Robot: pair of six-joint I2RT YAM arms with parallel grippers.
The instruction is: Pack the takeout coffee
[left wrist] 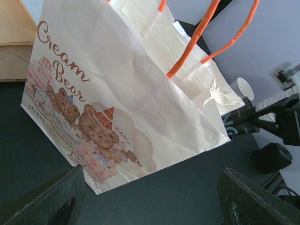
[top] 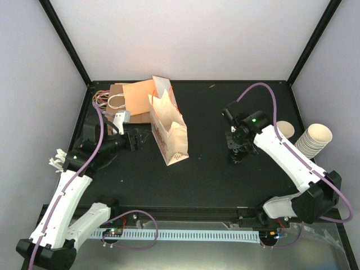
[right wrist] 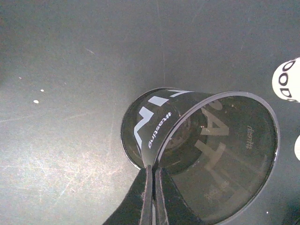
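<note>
Pinching the rim, right tool [right wrist: 151,169] holds a glossy, perhaps plastic black cup [right wrist: 157,123].

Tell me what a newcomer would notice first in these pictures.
A paper bag with bears and orange handles stands left of centre, facing the left arm's open jaws. Right of centre, the right arm's jaws pinch a dark see-through cup by its rim, near a stack of cream cups.

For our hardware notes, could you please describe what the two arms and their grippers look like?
Both the left arm and right arm have white shells on the links, with black joints and bases. A purple cable loops along each, and a small green light glows near the right wrist. The left gripper and right gripper have black fingers.
</note>
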